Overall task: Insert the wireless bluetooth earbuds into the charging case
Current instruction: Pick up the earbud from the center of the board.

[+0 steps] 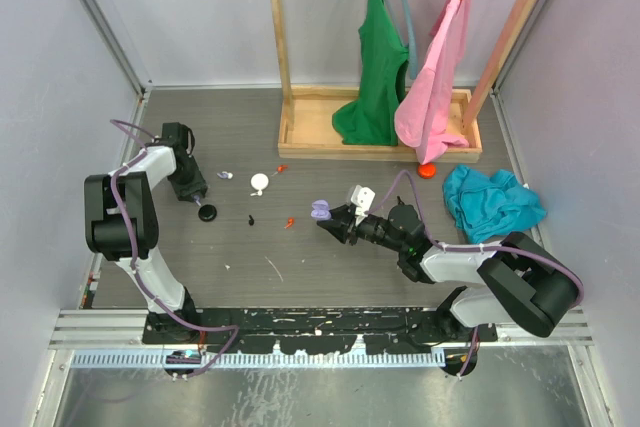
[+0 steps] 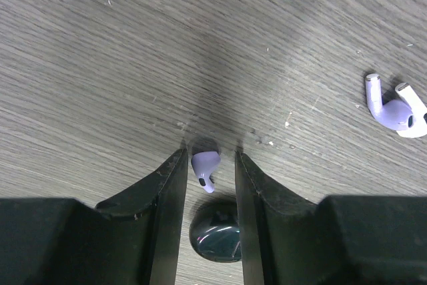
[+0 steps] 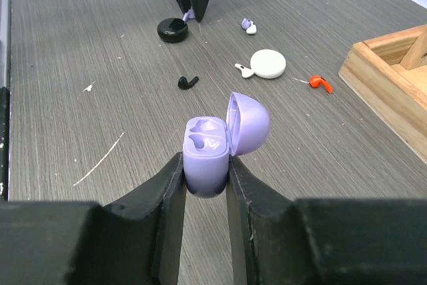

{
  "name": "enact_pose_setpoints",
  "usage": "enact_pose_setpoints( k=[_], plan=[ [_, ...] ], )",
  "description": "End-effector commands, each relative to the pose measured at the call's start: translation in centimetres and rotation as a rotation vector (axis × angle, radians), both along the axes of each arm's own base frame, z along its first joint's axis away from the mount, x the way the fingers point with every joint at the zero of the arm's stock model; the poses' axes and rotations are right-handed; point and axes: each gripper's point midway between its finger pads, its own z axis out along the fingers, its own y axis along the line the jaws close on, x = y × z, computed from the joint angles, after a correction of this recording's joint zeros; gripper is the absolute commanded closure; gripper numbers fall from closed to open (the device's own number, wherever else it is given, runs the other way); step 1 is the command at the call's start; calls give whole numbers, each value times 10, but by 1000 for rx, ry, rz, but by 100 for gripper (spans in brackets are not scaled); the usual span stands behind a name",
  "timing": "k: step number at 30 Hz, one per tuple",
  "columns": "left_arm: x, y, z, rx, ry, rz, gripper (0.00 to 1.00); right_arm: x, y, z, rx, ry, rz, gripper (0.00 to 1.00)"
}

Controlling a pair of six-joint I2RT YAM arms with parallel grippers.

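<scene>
Lilac plastic is found at both claws. The left arm (image 1: pixel 125 209) is folded at the elbow along the left side of the worktop (image 1: pixel 330 267), with its wrist turned steeply down so that the left claw (image 2: pixel 210 153) is set tip-first at the grey wood-grain surface. Its fingers (image 2: pixel 170 188) are spread only narrowly. A lilac earbud (image 2: pixel 203 168) is bracketed between them, close against one finger, with a sliver of a gap shown at the other. A black disc (image 2: pixel 215 233) is seen just behind the tips. Two more earbuds (image 2: pixel 395 106), one lilac and one white, are seen touching each other, well apart from the claw.

The right arm (image 1: pixel 470 259) is stretched low from the near right corner toward the middle of the worktop, its forearm nearly level. The right claw (image 3: pixel 205 159) is pressed onto the base of the lilac charging case (image 3: pixel 203 168), which is held upright. Its lid (image 3: pixel 250 125) is hinged open and two moulded wells are turned upward. Beyond the case, a black earbud (image 3: pixel 188 83), a white disc (image 3: pixel 268 63) with a white earbud (image 3: pixel 243 70) just beside it, and a red earbud (image 3: pixel 321 83) are laid on the worktop.
</scene>
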Motion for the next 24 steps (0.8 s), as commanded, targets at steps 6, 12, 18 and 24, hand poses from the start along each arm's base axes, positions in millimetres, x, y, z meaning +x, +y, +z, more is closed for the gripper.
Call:
enact_pose_setpoints(
  k=[6, 12, 18, 24],
  plan=[
    [6, 5, 4, 12, 1, -23, 68, 3, 10, 26, 59, -48, 28, 91],
    [5, 6, 3, 20, 7, -28, 75, 2, 11, 26, 60, -50, 31, 91],
    [8, 2, 10, 3, -39, -32, 84, 1, 11, 28, 65, -52, 37, 91],
    [12, -9, 30, -21, -159, -39, 86, -1, 11, 33, 75, -63, 44, 91]
  ],
)
